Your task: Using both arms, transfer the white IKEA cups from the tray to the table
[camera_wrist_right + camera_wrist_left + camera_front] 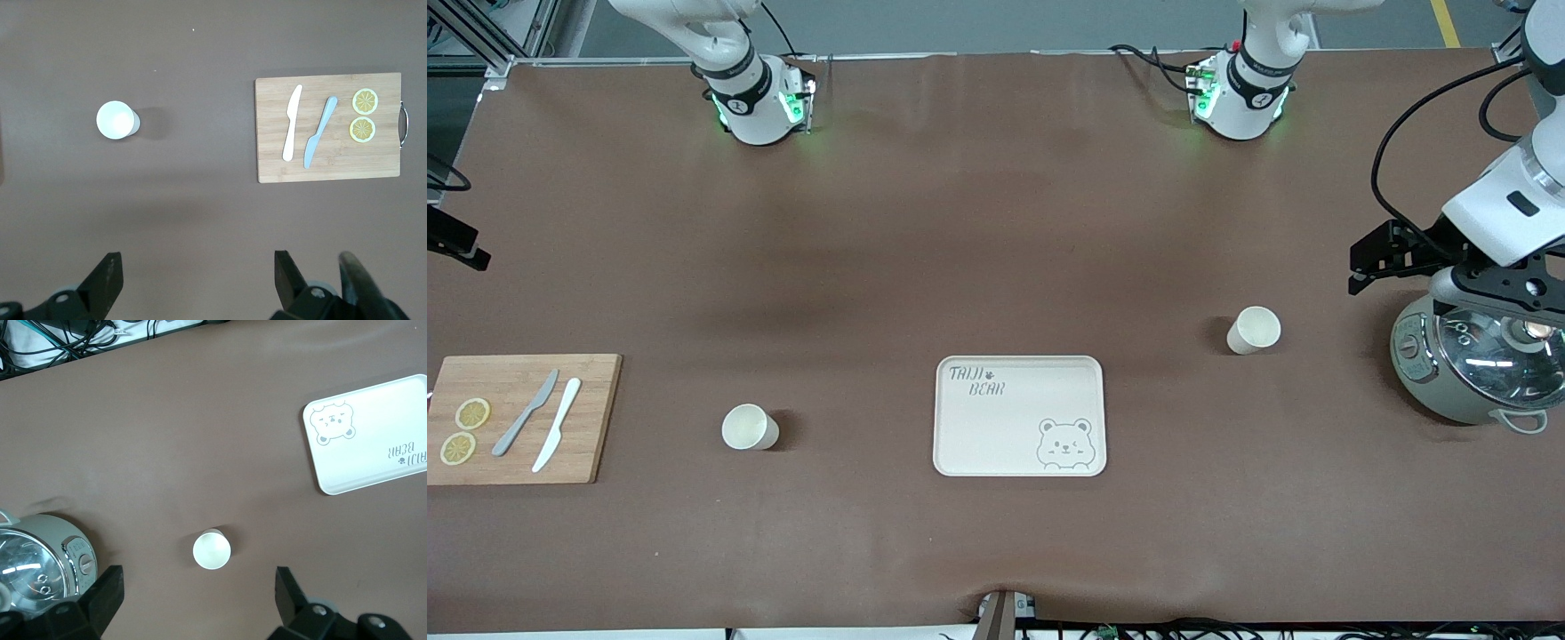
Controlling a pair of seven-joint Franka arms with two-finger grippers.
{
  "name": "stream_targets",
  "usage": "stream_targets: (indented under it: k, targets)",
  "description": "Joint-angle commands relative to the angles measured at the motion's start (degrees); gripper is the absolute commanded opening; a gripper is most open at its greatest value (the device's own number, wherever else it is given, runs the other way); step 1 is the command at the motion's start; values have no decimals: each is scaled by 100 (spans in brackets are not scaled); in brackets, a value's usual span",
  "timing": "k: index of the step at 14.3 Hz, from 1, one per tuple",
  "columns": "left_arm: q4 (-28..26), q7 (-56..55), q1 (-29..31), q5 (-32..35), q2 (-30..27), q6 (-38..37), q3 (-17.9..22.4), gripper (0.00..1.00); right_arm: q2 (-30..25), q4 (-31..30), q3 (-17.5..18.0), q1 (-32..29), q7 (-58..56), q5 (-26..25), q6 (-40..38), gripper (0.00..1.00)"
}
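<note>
Two small cream-white handleless cups stand upright on the brown table. One cup (pixel 750 428) is between the wooden cutting board (pixel 516 418) and the white bear tray (pixel 1020 415). The other cup (pixel 1254 330) is between the tray and the grey-green pot with glass lid (pixel 1472 360). The left gripper (pixel 197 597) hangs high over the table between pot and cup, jaws wide, empty. The right gripper (pixel 197 280) hangs high over the table near the first cup, jaws wide, empty.

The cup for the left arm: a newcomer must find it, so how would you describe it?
Start at the bear tray in the table's middle, then look toward the left arm's end, where a grey-green pot stands. The white cup stands between them, farther from the front camera than its twin near the cutting board.
</note>
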Motion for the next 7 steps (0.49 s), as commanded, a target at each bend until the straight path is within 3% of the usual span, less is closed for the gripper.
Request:
stream_targets:
  k: [1,7]
  targets:
    - [28,-20,28,-56,-40,22,4,100,-64,-25,13,-10,76,-59,13,100]
    - [28,-29,28,-39,-49,22,12,100,-64,1,13,-19,76,-15,-4,100]
